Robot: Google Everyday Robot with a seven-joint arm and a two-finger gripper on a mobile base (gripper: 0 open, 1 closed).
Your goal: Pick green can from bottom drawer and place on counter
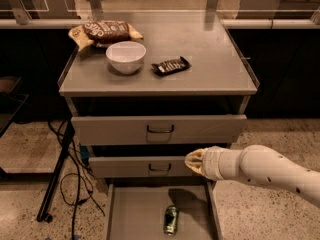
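Down in the drawer lies the can

The green can [171, 220] lies on its side on the flat floor of the bottom drawer [134, 210]. The drawer is pulled out. The can sits a little right of the middle, with one end toward the cabinet and the other end toward the front. Nothing is touching it.

The gripper [193, 161] is up higher than the can and well apart from it. It hangs in front of the right end of the middle drawer [125, 167], just beside that drawer's loop handle [160, 168]. It has no can in it. I cannot tell how far open it is, because only its pale tip shows. The fat white arm [265, 172] comes in from the right side. A dark shadow falls on the drawer floor just behind the can.

The top drawer [110, 130] is shut, or almost shut, and has a loop handle too.

On the counter [215, 59] there is a white bowl [126, 56] near the left side. A black snack bar wrapper [171, 65] lies just to the right of the bowl. A brown chip bag [106, 32] lies behind the bowl, at the back left corner.

Black cables [75, 184] curl on the speckled floor [25, 209] to the left of the cabinet, next to a black slanted pole [55, 181].
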